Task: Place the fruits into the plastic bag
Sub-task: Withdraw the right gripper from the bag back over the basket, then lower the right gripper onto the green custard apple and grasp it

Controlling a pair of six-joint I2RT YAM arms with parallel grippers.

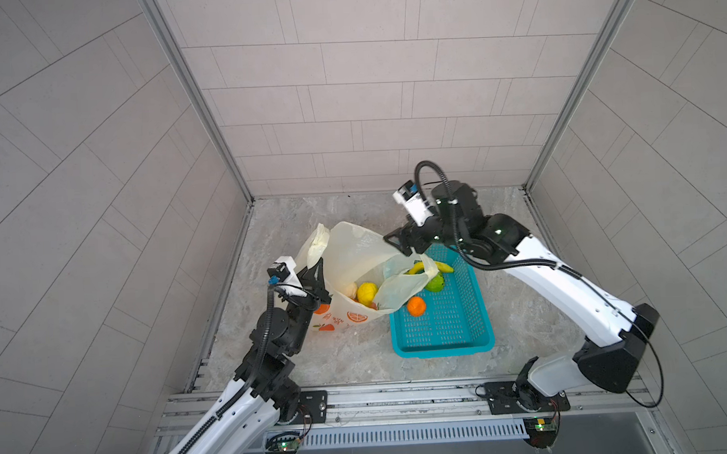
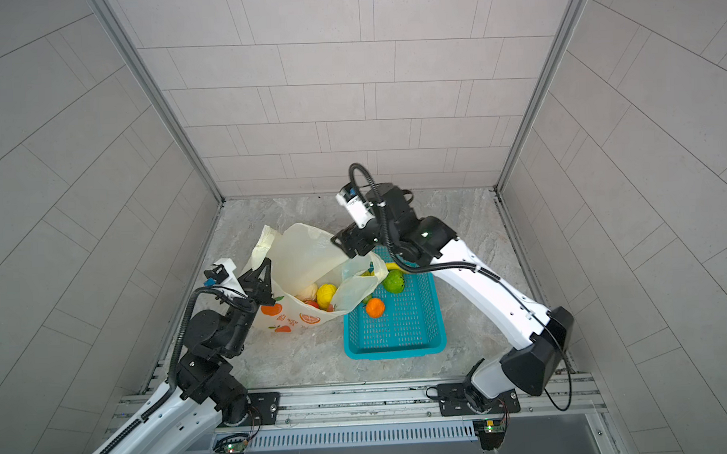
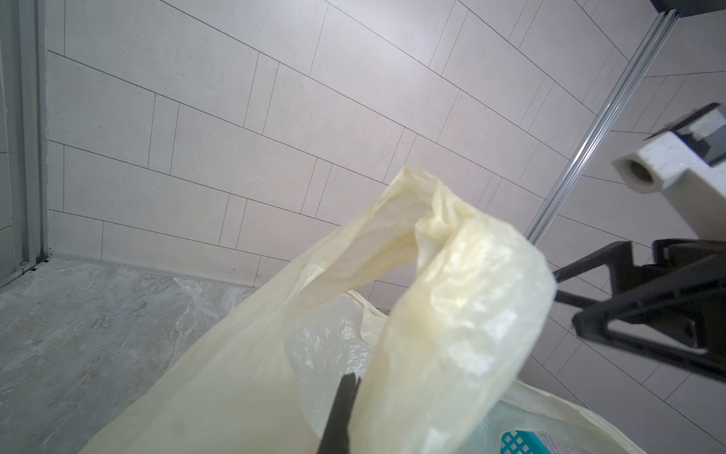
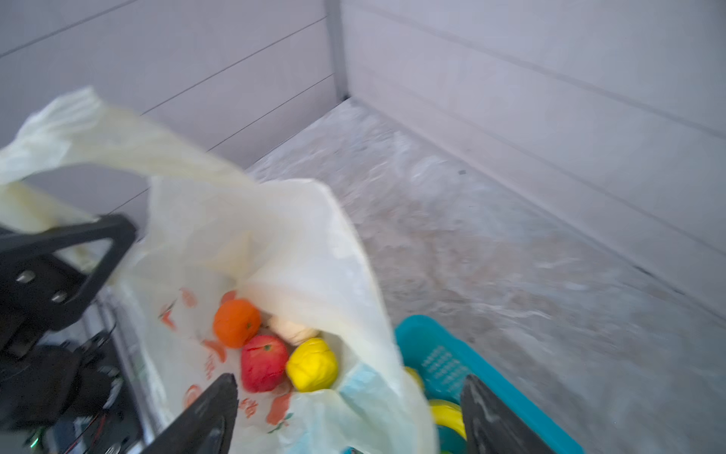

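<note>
Tiled walls (image 1: 349, 112) on three sides; grey marbled floor (image 1: 358, 361).

Bag (image 1: 346, 253) stands mouth-up left of centre. One handle loop drapes over the edge of the teal basket (image 1: 453, 337) beside it.

Left gripper (image 1: 318, 268): fingers pressed together, pinching the bag's rim on its left side and holding the mouth up.

Right gripper (image 1: 397, 243): fingers spread with nothing between them, hanging over the bag's far right rim, by the basket's far end.

In the bag, at the bottom:
- lemon (image 4: 312, 364)
- red fruit (image 4: 264, 362)
- orange (image 4: 236, 323)
- pale piece (image 4: 292, 329), mostly hidden

In the basket:
- banana (image 1: 436, 267), partly behind the loop
- green fruit (image 1: 435, 283)
- basket orange (image 1: 416, 306)

Judgement: a little over half done, with three pieces left to carry across. The mouth looks wide enough, but the draped loop may get in the way of reaching the banana.
</note>
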